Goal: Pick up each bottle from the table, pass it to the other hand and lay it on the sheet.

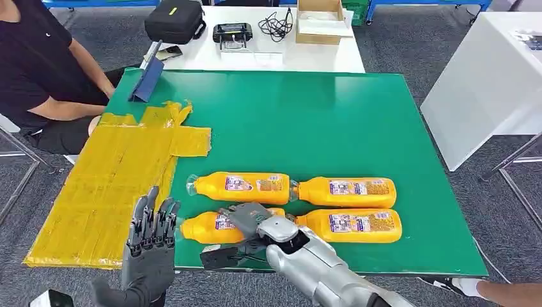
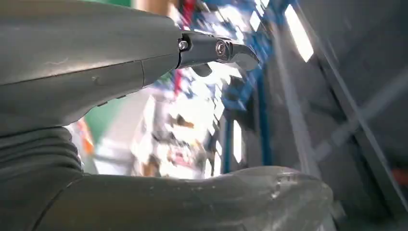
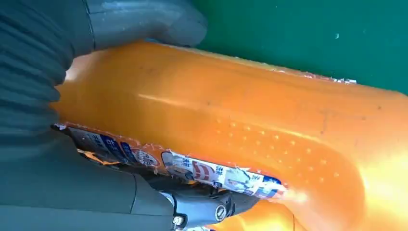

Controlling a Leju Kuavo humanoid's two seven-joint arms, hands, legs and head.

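Four orange bottles lie on their sides in two rows on the green desk [image 1: 332,121]. The near-left bottle [image 1: 208,228] lies under the right robot hand [image 1: 246,224], which reaches in from the near edge and wraps over the bottle's body: its fingers curl across the top and down the far side and its thumb sits along the side nearest the robot. The right wrist view shows the same grasp up close, the orange bottle [image 3: 231,130] pressed between the thumb [image 3: 144,21] and the fingers [image 3: 207,209], its torn label against the fingers, the green desk surface just beyond it. Whether the bottle is lifted off the desk or still resting on it, I cannot tell.

The far-left bottle [image 1: 240,187] lies just beyond that hand, its clear neck pointing toward the sheet. The far-right bottle [image 1: 348,191] and near-right bottle [image 1: 351,224] lie beside them, each neck close to the base of its left neighbour.

The left robot hand [image 1: 150,233] is upright at the near edge of the yellow sheet [image 1: 108,185], fingers straight and spread, holding nothing. It is near the cap end of the grasped bottle but apart from it. The sheet covers the left part of the desk and hangs over its left edge.

A person in black [image 1: 38,70] sits at the far left corner.
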